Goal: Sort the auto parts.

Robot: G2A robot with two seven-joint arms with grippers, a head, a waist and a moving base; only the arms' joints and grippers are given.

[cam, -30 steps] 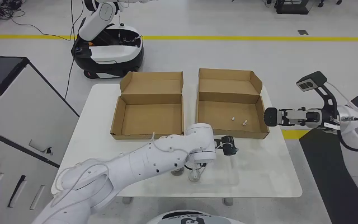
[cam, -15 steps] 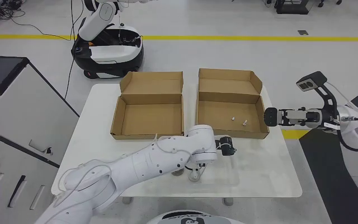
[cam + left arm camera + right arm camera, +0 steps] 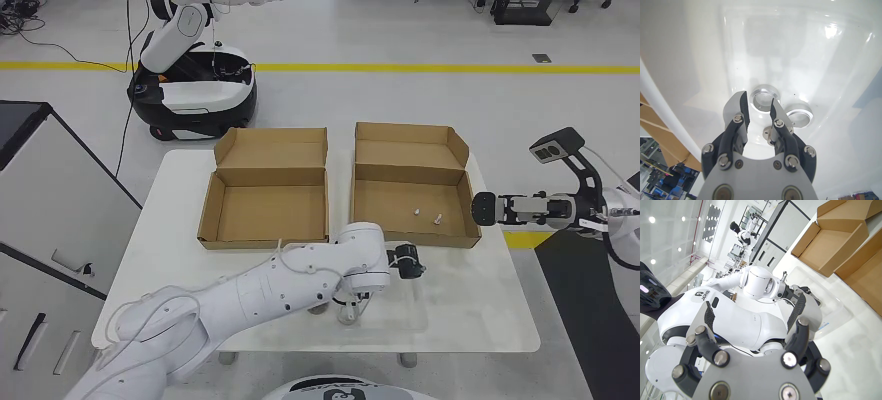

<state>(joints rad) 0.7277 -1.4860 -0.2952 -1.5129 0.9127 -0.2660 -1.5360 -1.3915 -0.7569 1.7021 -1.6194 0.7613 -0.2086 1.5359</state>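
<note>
My left gripper [image 3: 758, 96] hangs open over a clear plastic tray [image 3: 730, 56]. Its fingers straddle one side of a silver metal ring [image 3: 763, 102] lying flat on the tray floor. A second ring [image 3: 799, 115] lies beside it, and a small flanged metal part [image 3: 767, 134] sits partly behind one finger. From above, the left arm crosses the table's front and its gripper [image 3: 347, 314] points down. My right gripper [image 3: 753, 306] is open and empty, held off the table's right edge [image 3: 483, 208].
Two open cardboard boxes stand at the back of the white table [image 3: 470, 300]. The left box [image 3: 210, 215] is empty. The right box [image 3: 385, 210] holds two small pale parts [image 3: 416, 212] [image 3: 437, 216]. Another robot stands on the floor behind the table.
The left wrist has stayed almost still over the parts. The right arm has kept still.
</note>
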